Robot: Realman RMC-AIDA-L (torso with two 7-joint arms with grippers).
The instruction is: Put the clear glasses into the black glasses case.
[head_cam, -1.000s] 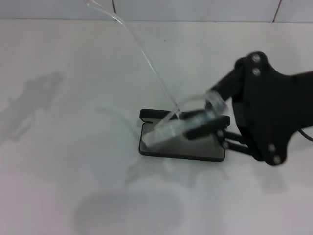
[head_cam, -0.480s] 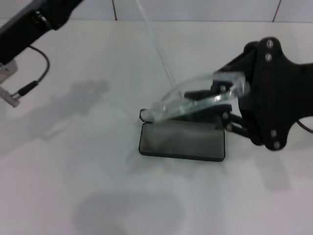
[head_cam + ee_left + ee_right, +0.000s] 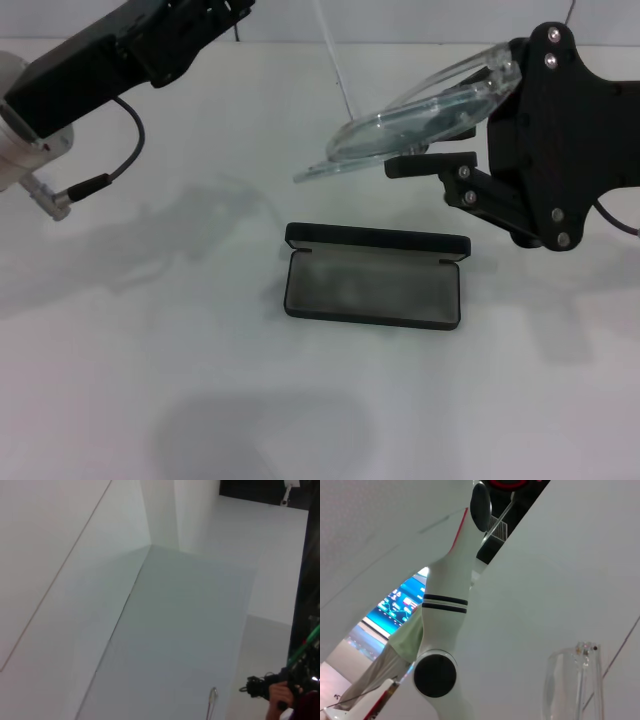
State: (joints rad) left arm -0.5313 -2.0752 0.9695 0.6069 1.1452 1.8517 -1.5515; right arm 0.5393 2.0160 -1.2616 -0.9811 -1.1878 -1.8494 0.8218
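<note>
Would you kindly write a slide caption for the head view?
Right gripper holds the clear glasses above the open, empty black glasses case.

No text, label, brand, number or sign could be read in any view. The black glasses case lay open with its grey lining up, and no lettering showed on it. The clear glasses carried no visible marking. In the right wrist view a bright screen showed far off, but its coloured patches were too small to make out as words or figures.
</note>
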